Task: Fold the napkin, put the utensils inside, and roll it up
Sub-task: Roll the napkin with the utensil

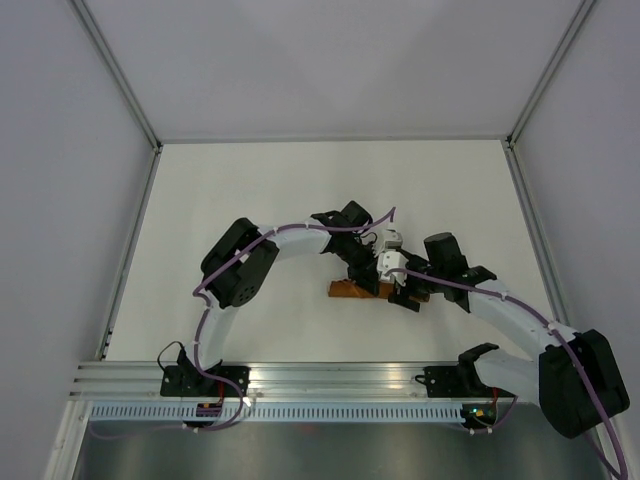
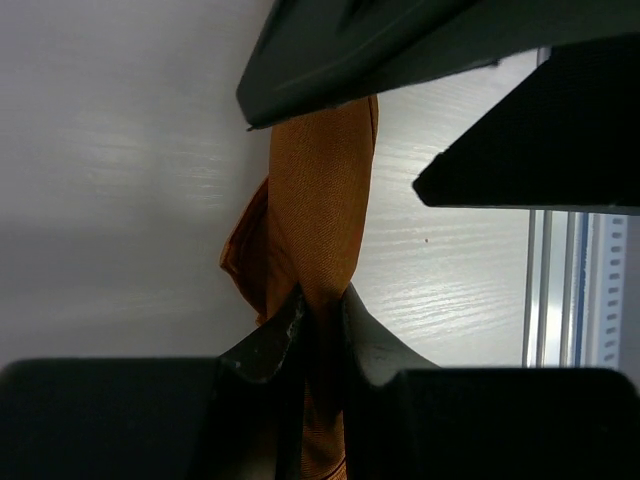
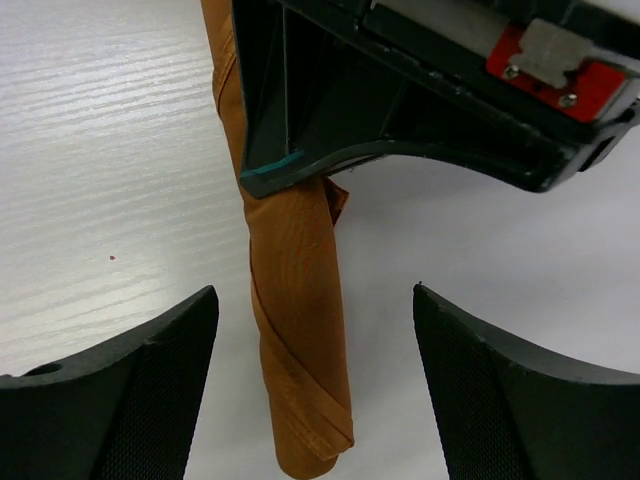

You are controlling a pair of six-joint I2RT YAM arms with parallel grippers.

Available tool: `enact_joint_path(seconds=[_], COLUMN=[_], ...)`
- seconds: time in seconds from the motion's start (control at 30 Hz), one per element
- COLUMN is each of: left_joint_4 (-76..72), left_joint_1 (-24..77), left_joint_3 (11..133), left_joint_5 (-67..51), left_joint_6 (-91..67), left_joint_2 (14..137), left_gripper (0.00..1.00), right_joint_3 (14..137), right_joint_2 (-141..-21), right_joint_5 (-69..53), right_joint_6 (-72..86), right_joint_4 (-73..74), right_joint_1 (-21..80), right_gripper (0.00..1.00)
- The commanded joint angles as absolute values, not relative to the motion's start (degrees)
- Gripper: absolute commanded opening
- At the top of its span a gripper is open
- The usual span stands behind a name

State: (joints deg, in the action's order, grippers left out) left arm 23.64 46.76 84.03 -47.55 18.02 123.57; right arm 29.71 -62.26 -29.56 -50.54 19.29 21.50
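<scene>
Rolled napkin [image 1: 350,290] pinched by the left pincer [image 2: 320,300], with the right pincer [image 3: 312,295] spread around its end.

The rust-orange napkin is wound into a tight tube with a spiral seam and lies on the white worktop [image 1: 300,200]. The left pincer's two dark fingers are pressed together on the cloth, squeezing it to a narrow waist between their tips. From there the roll runs away from that pincer along the worktop. The right pincer's fingers stand wide apart on either side of the roll's free end. They touch neither side of it, and the tube lies nearer one finger than the other. Beyond that end, the roll passes under the left pincer's black body.
</scene>
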Motion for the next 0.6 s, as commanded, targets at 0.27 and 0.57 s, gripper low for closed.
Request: enact_joint_path(seconds=[0.27, 0.57], left_joint_4=[34.1, 31.9], left_joint_1=[46.5, 45.4], left_joint_3=[83.7, 83.9], left_joint_5=[-44.2, -42.8], left_joint_6=[17.1, 15.9], left_joint_2=[129.9, 127.9], left_gripper=[0.1, 0.31], right_joint_3=[29.6, 28.7], right_joint_2=[-68.6, -69.8], right_joint_5=[-24.3, -22.1], right_joint_6=[-50.8, -51.9], right_joint_4=[14.5, 14.5], right_joint_1=[27.0, 27.6], right_gripper=[0.73, 0.56])
